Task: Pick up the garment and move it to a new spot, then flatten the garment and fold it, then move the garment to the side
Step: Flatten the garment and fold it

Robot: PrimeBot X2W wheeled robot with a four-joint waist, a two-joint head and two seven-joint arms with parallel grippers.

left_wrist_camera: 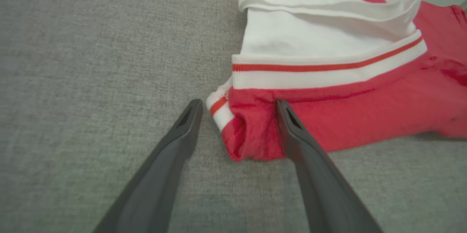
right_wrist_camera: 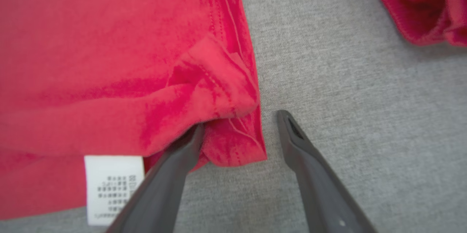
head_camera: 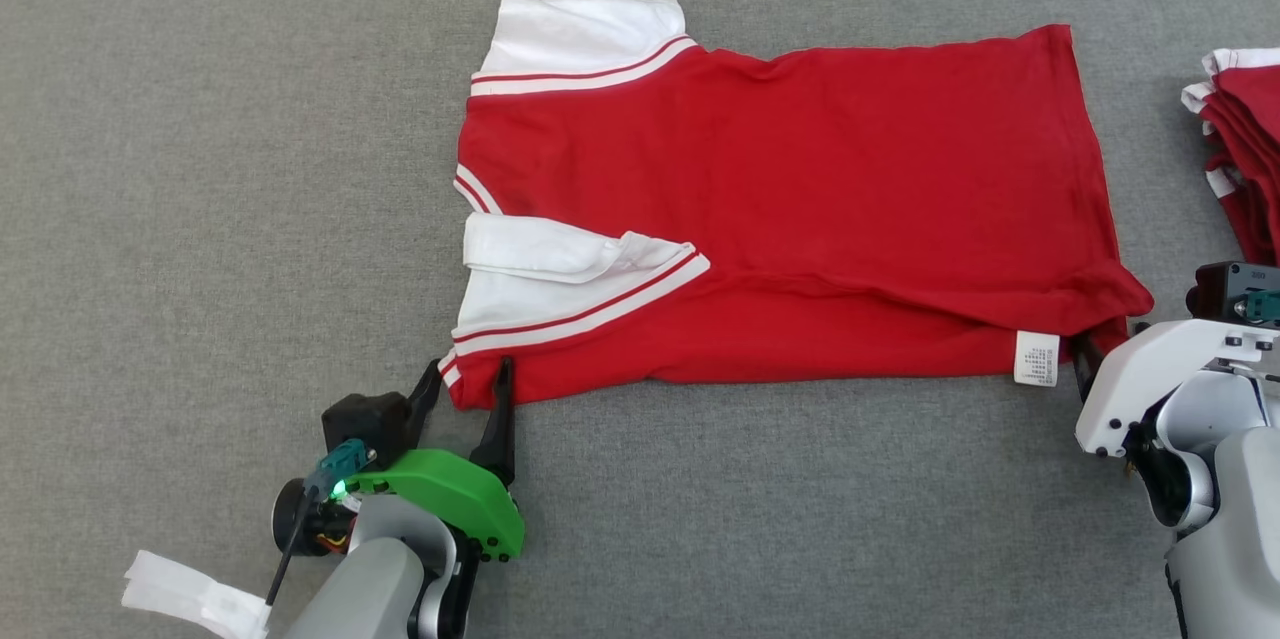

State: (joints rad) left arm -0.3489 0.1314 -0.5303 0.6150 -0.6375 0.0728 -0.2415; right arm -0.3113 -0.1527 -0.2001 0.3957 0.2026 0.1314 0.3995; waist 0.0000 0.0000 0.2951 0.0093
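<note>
Head view: red garment (head_camera: 780,209) lies flat mid-table (head_camera: 200,219), long axis left-right. White sleeves (head_camera: 580,29) and neck end point left, hem points right. White care label (head_camera: 1036,358) on near edge by the hem. Left gripper (head_camera: 469,367) at the near-left corner, fingers spread, straddling the corner. Right gripper (head_camera: 1108,347) at the near-right corner, mostly hidden behind its white wrist housing, spread hard to judge here. Stack (head_camera: 1240,149) of red-and-white clothes at far right, cut off by the frame edge.

Left wrist view: left gripper (left_wrist_camera: 238,105) jaws apart, not clamped. One finger (left_wrist_camera: 292,131) touches the red corner fold, the other rests on bare table. Striped cuff and folded white sleeve sit just beyond, as the head view also shows. Hem end out of frame.

Right wrist view: right gripper (right_wrist_camera: 240,121) jaws apart, which the head view hides. One finger (right_wrist_camera: 178,156) tucks under the bunched hem corner, the other is on bare table just beside the cloth. Label print blurred, unreadable. Stack (right_wrist_camera: 419,3) cut off at the top corner.
</note>
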